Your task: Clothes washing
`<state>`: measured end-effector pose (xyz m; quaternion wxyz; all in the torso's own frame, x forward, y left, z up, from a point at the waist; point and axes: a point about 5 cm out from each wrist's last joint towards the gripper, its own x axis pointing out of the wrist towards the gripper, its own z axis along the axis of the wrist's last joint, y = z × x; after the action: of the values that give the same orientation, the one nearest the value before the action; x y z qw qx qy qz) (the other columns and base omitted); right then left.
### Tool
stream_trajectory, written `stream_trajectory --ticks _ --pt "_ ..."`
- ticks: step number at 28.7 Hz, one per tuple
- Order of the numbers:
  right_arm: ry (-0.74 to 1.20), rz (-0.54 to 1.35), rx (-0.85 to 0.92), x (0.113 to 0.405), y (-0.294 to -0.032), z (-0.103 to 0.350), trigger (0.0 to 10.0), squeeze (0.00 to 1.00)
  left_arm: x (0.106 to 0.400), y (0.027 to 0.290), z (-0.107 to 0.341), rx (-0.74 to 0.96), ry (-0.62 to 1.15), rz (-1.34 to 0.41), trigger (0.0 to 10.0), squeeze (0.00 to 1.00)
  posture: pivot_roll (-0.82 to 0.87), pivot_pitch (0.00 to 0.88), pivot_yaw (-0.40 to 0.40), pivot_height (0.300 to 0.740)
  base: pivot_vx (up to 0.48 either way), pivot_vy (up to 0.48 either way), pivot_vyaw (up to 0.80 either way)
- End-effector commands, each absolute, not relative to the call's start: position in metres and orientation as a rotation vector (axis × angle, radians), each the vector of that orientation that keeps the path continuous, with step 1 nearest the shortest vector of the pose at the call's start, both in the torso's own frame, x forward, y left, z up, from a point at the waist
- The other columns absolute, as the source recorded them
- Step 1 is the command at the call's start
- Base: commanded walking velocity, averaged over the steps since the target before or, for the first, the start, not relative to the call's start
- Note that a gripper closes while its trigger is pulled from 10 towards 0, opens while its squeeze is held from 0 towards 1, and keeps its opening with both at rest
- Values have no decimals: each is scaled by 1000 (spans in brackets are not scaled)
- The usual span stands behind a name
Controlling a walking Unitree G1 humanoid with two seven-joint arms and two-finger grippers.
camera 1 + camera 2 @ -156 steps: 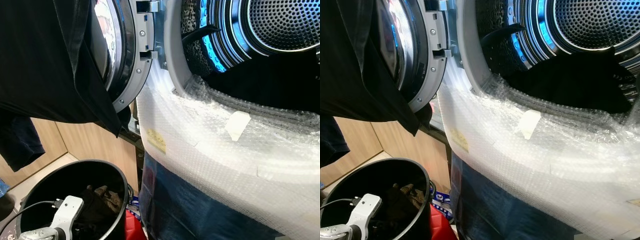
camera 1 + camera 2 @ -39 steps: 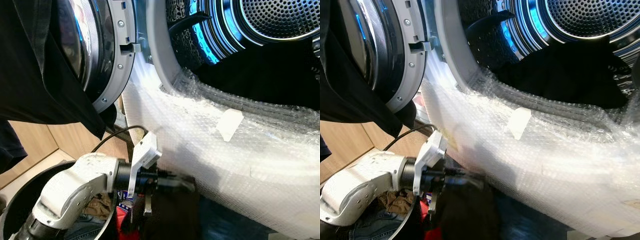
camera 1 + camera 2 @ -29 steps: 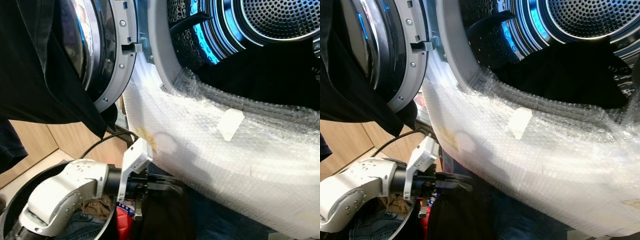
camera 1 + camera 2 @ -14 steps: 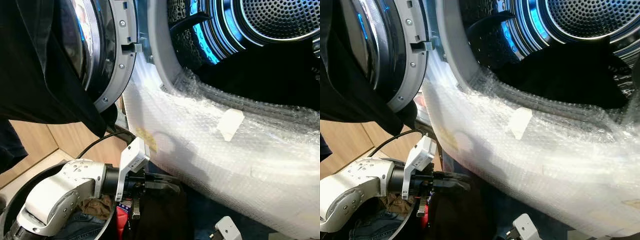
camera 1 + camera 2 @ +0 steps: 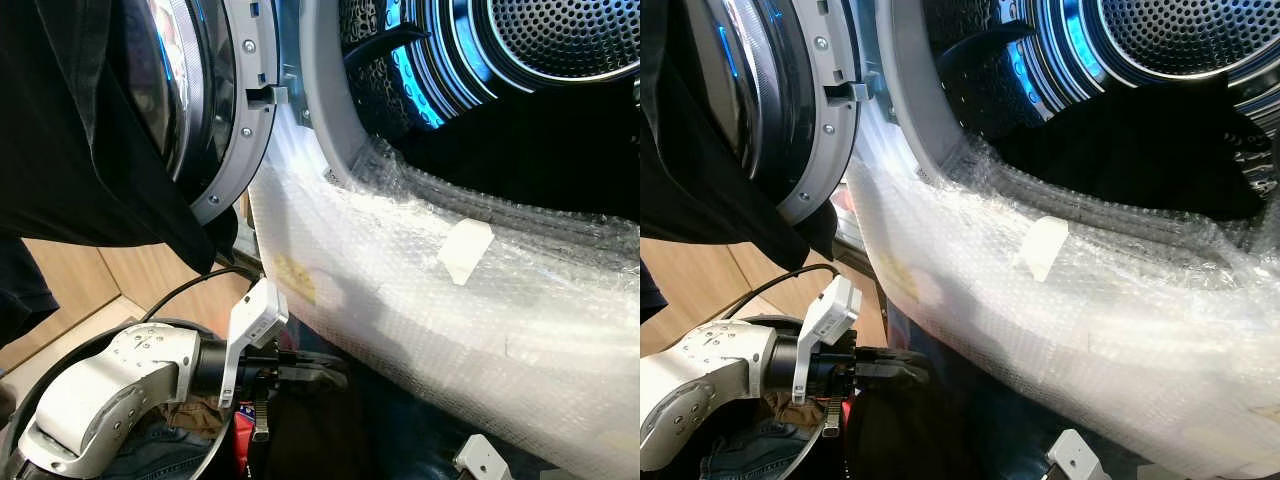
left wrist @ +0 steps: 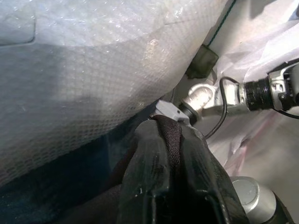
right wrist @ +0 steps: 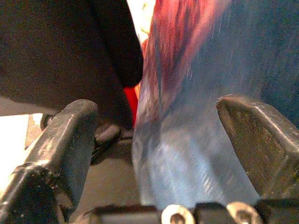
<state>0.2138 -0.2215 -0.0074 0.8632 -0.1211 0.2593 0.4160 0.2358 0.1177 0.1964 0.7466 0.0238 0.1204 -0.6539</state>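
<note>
Two of my grippers are at work low in front of the washing machine. My left gripper [image 5: 318, 375] reaches across from above the black laundry bucket [image 5: 40, 358], and its fingers are pressed together on a black garment [image 6: 170, 140]; in the left wrist view a fold of that dark cloth is pinched right between the two fingertips, and the rest of it hangs down below the gripper in front of the machine. Just above it curves the bubble wrap [image 5: 420, 300] taped over the lower lip of the drum opening, with a pale piece of tape [image 5: 465, 250] stuck on it. More dark clothes [image 5: 1140, 150] lie inside the perforated steel drum [image 5: 560, 35]. The round door [image 5: 215, 110] stands swung out on my left, and another black garment [image 5: 70, 130] is draped over it. My right gripper [image 7: 159, 140] has its fingers spread wide apart, with the machine's shiny blue front and a red reflection on it in front of them; its white wrist part [image 5: 482, 458] pokes up under the bubble wrap.
</note>
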Motion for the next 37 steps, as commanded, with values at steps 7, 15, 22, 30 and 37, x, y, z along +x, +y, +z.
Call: stream_trajectory --ticks 7,15,22,30,37 --pt "416 931 -282 227 -229 27 10000 1000 233 120 199 60 259 -1431 0 0 141 0 12 740 0 0 0" --pt "292 1112 -258 225 -224 71 10000 1000 234 118 195 86 275 -1427 0 0 150 6 6 740 0 0 0" --pt "282 1260 -205 212 -191 84 10000 1000 237 108 190 133 284 -1427 0 0 145 15 7 740 0 0 0" --pt "324 1429 -96 177 -163 89 10000 1000 235 98 188 140 281 -1456 0 0 143 16 8 740 0 0 0" --pt "309 1202 -25 202 -148 91 10000 0 226 75 187 147 270 -1564 0 0 132 14 16 740 0 0 0"
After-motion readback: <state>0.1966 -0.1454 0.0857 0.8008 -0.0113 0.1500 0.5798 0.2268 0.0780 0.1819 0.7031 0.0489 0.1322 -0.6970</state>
